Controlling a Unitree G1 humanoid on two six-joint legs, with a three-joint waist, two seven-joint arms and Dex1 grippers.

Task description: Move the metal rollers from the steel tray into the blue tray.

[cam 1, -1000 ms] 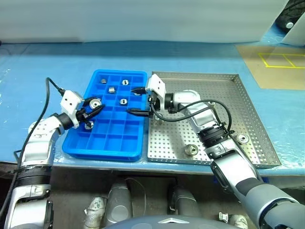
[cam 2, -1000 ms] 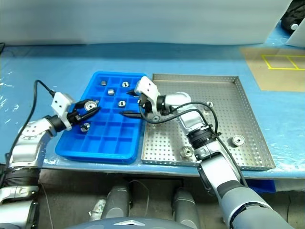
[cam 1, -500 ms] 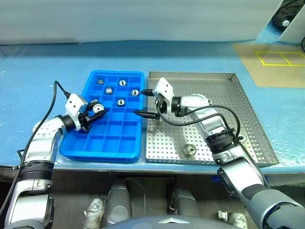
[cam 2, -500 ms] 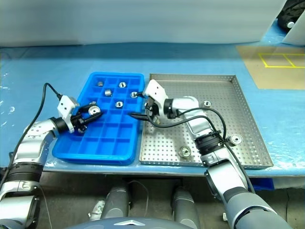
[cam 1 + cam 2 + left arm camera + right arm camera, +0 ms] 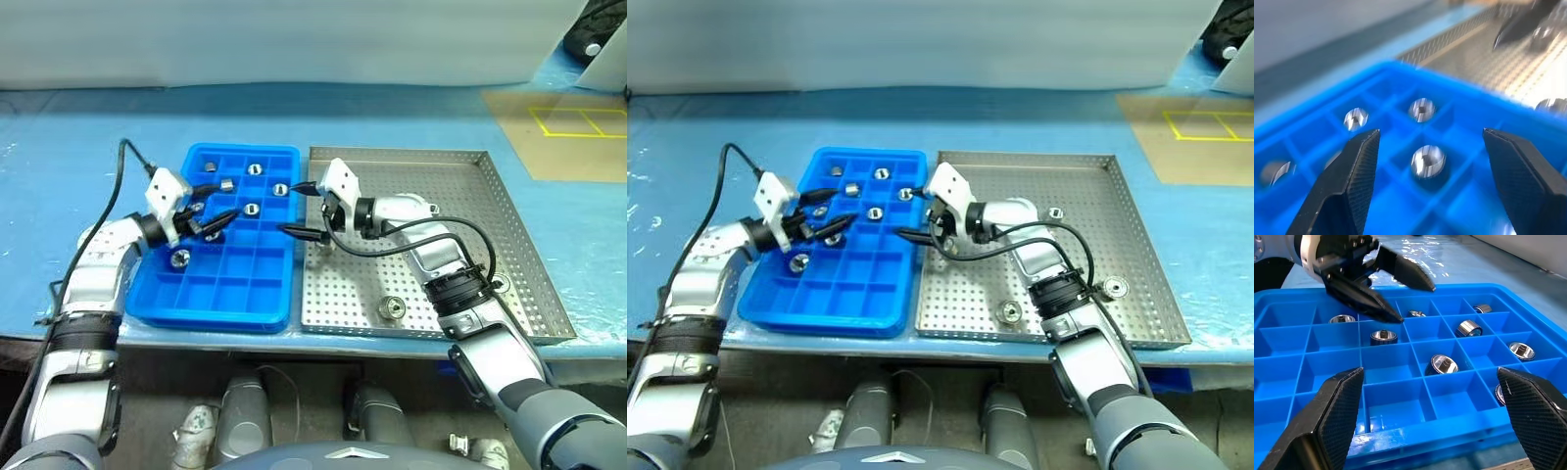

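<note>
The blue tray (image 5: 269, 299) lies left of the steel tray (image 5: 460, 157). Several metal rollers sit in its compartments, such as one (image 5: 251, 208) mid-tray and one (image 5: 180, 258) near its left side. My left gripper (image 5: 220, 203) hovers open and empty over the tray's left half, with a roller (image 5: 1427, 160) in a compartment below its fingers. My right gripper (image 5: 291, 209) stands wide open and empty at the seam between the two trays, pointing left. Loose rollers remain on the steel tray, one (image 5: 393, 307) near the front and one (image 5: 500, 284) at the right.
Both trays rest on a blue-covered table (image 5: 88, 147). A tan mat with yellow lines (image 5: 568, 122) lies at the back right. The left gripper's fingers (image 5: 1396, 269) reach towards the right gripper over the tray.
My left gripper has opened and let go of the roller it held, then risen and moved right over the blue tray. The right gripper stays open, nearly still.
</note>
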